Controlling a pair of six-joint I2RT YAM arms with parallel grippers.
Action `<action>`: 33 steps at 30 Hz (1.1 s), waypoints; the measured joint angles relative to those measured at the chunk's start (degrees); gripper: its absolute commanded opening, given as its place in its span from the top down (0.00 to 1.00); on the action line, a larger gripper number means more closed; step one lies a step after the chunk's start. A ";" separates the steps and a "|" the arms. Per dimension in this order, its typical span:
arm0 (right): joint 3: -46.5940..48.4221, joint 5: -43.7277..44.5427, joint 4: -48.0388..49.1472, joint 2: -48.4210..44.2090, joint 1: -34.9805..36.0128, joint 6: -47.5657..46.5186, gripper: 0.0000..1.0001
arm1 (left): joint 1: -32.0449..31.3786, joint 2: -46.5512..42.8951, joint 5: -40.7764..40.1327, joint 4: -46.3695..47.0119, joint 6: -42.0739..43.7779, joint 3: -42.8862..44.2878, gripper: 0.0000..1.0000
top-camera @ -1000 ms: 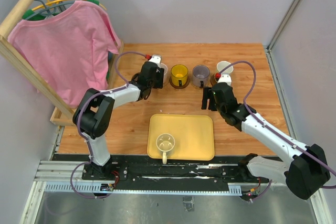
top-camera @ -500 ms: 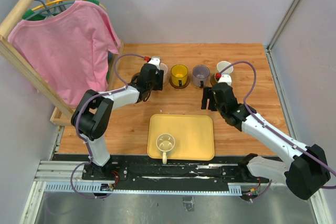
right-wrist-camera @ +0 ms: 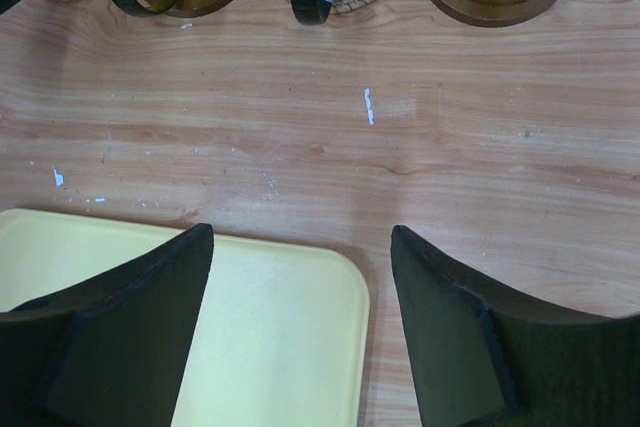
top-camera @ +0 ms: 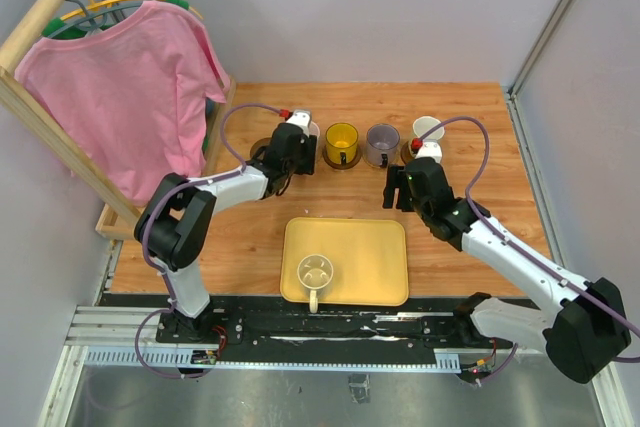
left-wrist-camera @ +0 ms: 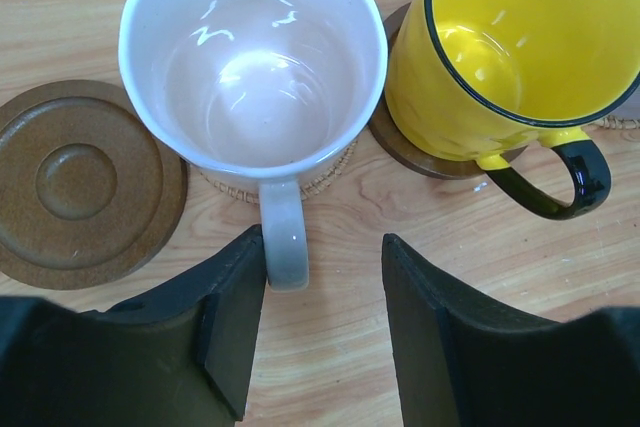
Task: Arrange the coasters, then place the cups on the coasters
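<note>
Wooden table (top-camera: 250,237), mugs in row at far side. Pink mug (left-wrist-camera: 250,57) sat upright on tan coaster (left-wrist-camera: 328,175), handle pointing back at left gripper (left-wrist-camera: 322,247) (fingers half spread, gripping nothing). Bare brown coaster (left-wrist-camera: 75,182) just left. Yellow mug (left-wrist-camera: 520,37) right, handle nearward. Right gripper (right-wrist-camera: 300,237) spread wide, empty, over tray (right-wrist-camera: 270,347) edge.

Overhead rear view; close downward wrist views, perhaps sharing yellow mug (left-wrist-camera: 510,47).
</note>
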 measured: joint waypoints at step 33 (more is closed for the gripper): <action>0.68 2.14 -0.37 0.09 0.00 -0.74 0.17 | -5.29 -27.04 -2.23 -7.96 -0.24 -12.20 0.13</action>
